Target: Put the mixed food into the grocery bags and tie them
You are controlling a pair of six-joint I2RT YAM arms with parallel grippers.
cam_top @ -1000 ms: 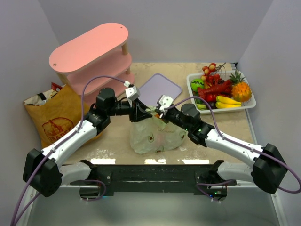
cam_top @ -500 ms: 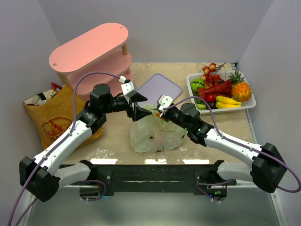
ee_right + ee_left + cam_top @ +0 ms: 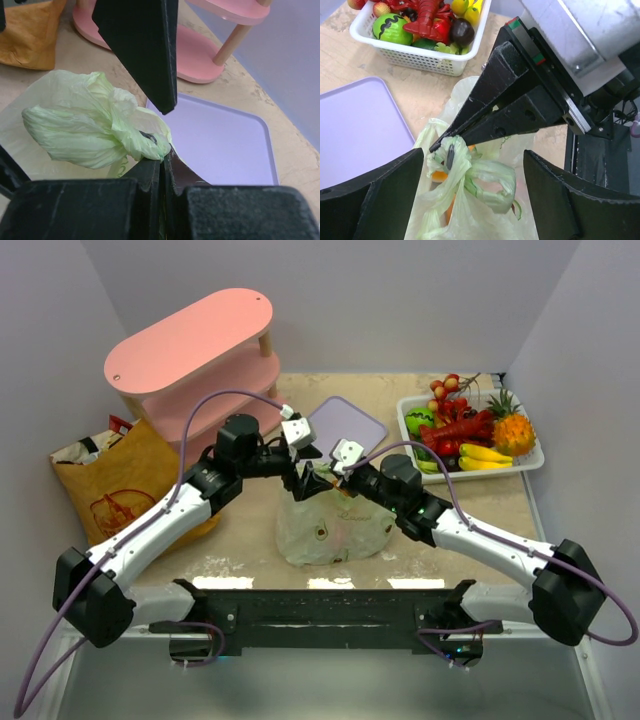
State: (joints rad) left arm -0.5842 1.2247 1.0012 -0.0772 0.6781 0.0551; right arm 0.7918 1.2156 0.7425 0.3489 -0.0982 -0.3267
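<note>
Far left, the brown paper bag [image 3: 120, 485] sits beside the foot of the pink shelf [image 3: 190, 345], mouth open and untied, with a red packet [image 3: 118, 424] poking out. It is close beside my left arm, and I judge it could slump and spill if left unclosed. My left end effector [image 3: 472, 157] hangs with its fingers wide apart, straddling the gathered handles [image 3: 470, 172] of the green plastic bag [image 3: 335, 530] and touching nothing that I can see. That bag stands in the middle of the bench [image 3: 505, 495], between my arms, just on the near side of the purple tray [image 3: 345, 425]. My right end effector [image 3: 162, 162] is pressed together on a twist of the pale-green film at the bag's top. Risks as I judge them: only one pinch holds the bunch, so the loop may slacken or unwind before it is cinched. A hard pull from the right could tear the thin film or tip the bag. My two end effectors are crowded tip to tip and could knock together. The fruit basket [image 3: 470, 435], far right, is well apart from the work. Hidden: the right fingers cover the spot they grip, so I cannot tell a true knot from a mere bunch. The contents show only as orange blurs through the plastic, and the paper bag's inside is out of sight.
</note>
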